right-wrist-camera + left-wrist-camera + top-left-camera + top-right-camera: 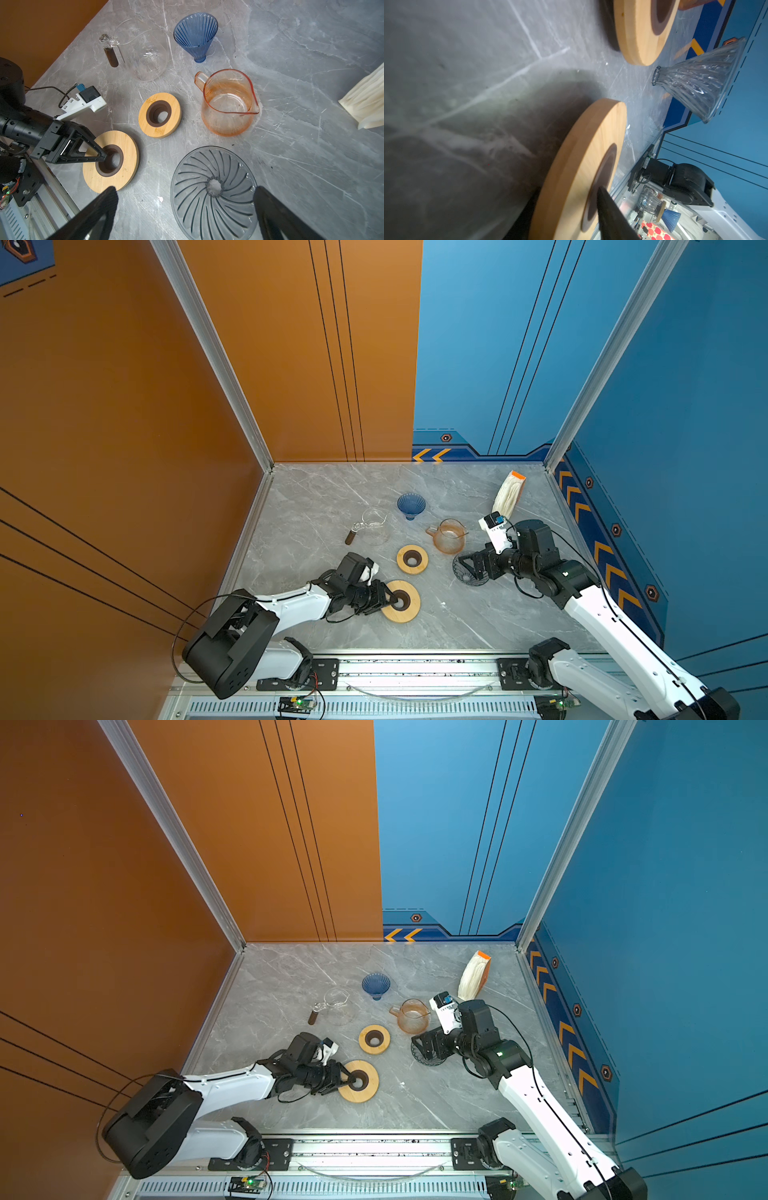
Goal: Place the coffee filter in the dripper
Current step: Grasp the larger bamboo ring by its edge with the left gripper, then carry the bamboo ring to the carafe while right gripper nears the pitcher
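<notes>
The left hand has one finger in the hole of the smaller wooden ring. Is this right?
No. The right wrist view shows the left hand with one finger in the hole of the larger wooden ring.

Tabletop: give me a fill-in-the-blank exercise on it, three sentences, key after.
The right gripper hovers over the grey ribbed dripper with its jaws ___.
The left gripper points into the centre hole of the ___ wooden ring.
The rear dripper is coloured ___.
Missing words: open; larger; blue.
</notes>
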Controlling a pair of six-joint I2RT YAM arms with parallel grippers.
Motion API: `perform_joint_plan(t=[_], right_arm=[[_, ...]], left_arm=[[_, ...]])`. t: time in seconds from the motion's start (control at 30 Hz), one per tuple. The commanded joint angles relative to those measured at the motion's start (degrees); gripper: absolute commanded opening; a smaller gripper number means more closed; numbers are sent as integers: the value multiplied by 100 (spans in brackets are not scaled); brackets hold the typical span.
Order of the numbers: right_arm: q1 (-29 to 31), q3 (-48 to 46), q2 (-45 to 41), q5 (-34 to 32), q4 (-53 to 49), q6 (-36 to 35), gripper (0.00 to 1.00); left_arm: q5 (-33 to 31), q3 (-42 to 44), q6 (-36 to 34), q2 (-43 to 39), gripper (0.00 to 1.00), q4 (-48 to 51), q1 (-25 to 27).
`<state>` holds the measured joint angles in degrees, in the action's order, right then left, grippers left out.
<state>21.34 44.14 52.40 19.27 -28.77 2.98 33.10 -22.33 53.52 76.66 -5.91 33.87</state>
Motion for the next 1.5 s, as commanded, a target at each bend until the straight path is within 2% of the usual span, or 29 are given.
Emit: perform_joint_plan(t=[0.0, 0.07, 0.2, 0.37, 0.63, 0.77, 1.0, 1.27, 1.47], right_arm=[[37, -79, -11, -134, 132, 90, 100], [37, -81, 2, -127, 165, 107, 100], [45, -77, -1, -134, 214, 135, 100], [54, -80, -10, -125, 239, 159, 100], [89, -46, -43, -136, 250, 167, 100], [120, 23, -52, -158, 249, 166, 100], [319, 173, -28, -288, 374, 212, 100], [617, 205, 44, -770, 741, 337, 100], [733, 188, 164, -1021, 1334, 539, 100]], left_arm=[[35, -145, -61, 74, 38, 242, 72], [62, -175, -65, 77, 36, 240, 82], [57, -295, -53, 150, 26, 240, 107], [117, -465, -47, 269, 22, 240, 147], [229, -636, -38, 100, 0, 240, 156], [239, -810, -226, -163, 0, 520, 225], [-231, -1732, -1116, -813, 0, 2320, 152], [-380, -2538, -1268, -1002, 0, 2779, -122], [-355, -3311, -1564, -881, 0, 3098, -602]])
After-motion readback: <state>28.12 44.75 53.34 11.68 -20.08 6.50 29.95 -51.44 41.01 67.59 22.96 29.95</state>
